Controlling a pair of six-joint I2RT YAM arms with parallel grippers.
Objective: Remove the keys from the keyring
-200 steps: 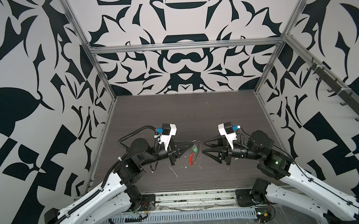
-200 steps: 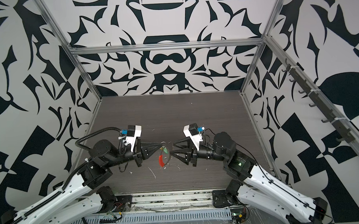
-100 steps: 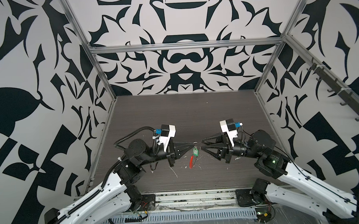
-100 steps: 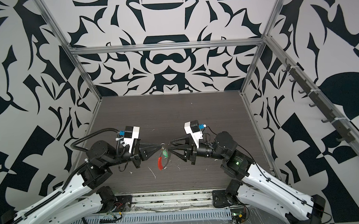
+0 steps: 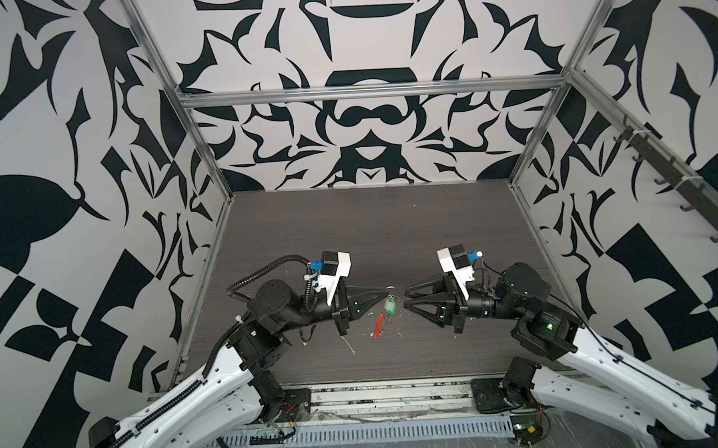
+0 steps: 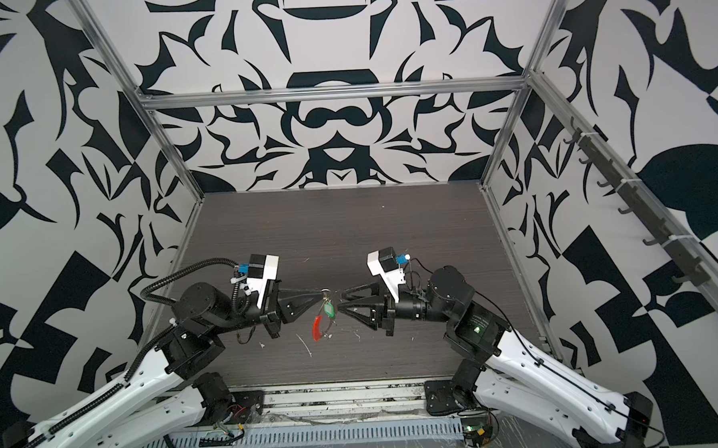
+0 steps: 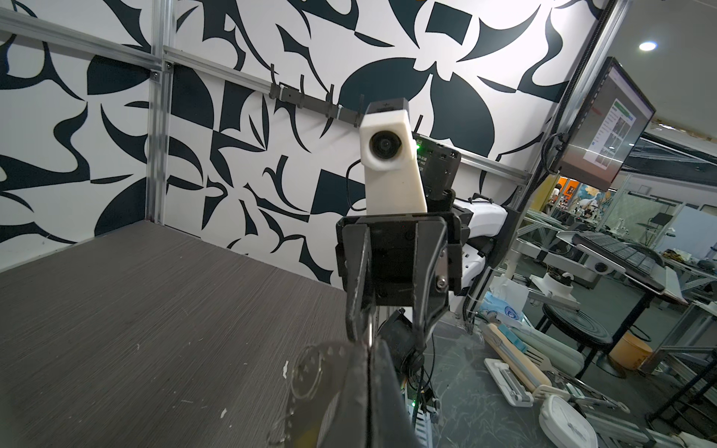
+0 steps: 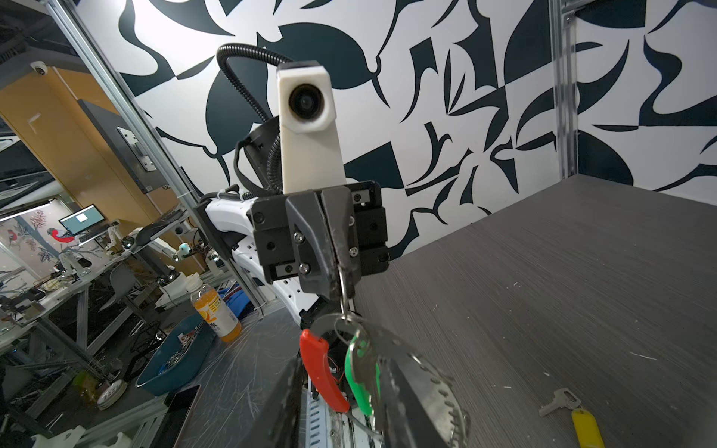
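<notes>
Metal keyring, glossy plastic sleeve

Dark wood-grain tabletop, with white flecks scattered toward the near edge. Black-and-white patterned walls left, right and far. Aluminium bar across the far wall. Black hook rail on the right wall. Slotted grey cable duct along the near edge. Outside the cell: orange bottle beside blue bin; lit monitor.
</notes>
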